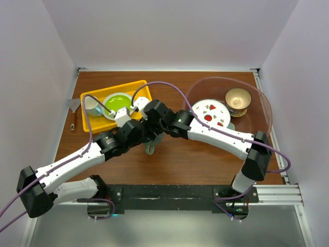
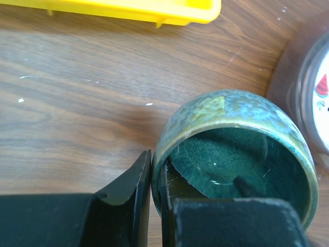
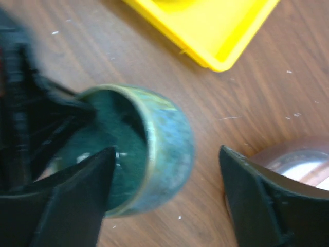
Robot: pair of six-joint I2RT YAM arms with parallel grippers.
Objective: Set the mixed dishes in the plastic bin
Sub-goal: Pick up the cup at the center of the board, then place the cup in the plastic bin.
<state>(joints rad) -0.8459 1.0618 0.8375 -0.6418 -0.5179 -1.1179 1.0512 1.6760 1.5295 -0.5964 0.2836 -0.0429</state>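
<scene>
Left wrist view shows the left gripper (image 2: pixel 156 164) pressed together on the wall of a blue-green cup (image 2: pixel 236 118): one finger lies against the outside and the other reaches inside the mouth. The cup sits over bare desk (image 2: pixel 77 103), between the yellow tray (image 2: pixel 128 10) and the plastic bin (image 1: pixel 255 103). The frames do not show whether it is lifted or resting on the wood.

Right wrist view shows the right gripper (image 3: pixel 167 154) spread wide. The near wall of the cup lies between its fingers – one finger in front of the mouth, the other well clear on the bin side – and neither finger visibly touches the glaze.

Step in hand, as judged: a transfer of the cup from the left arm to the right, since the bin stands on the right side of the desk. The bin already holds a white plate (image 1: pixel 209 112) with red marks and a tan bowl (image 1: pixel 237 100). A green dish (image 1: pixel 117 103) and a white and light-blue mug (image 1: pixel 92 107) stand in the yellow tray, not yet moved.

Next move, as judged:
- Close the right gripper on the cup wall at a point clear of the left fingers.
- Release the left grip only once that hold is firm.
- Carry the cup over the bin wall and lower it onto a free part of the floor – beside the plate and bowl, not on them.

The two wrists are crowded together, so the clearance between them needs watching.
</scene>
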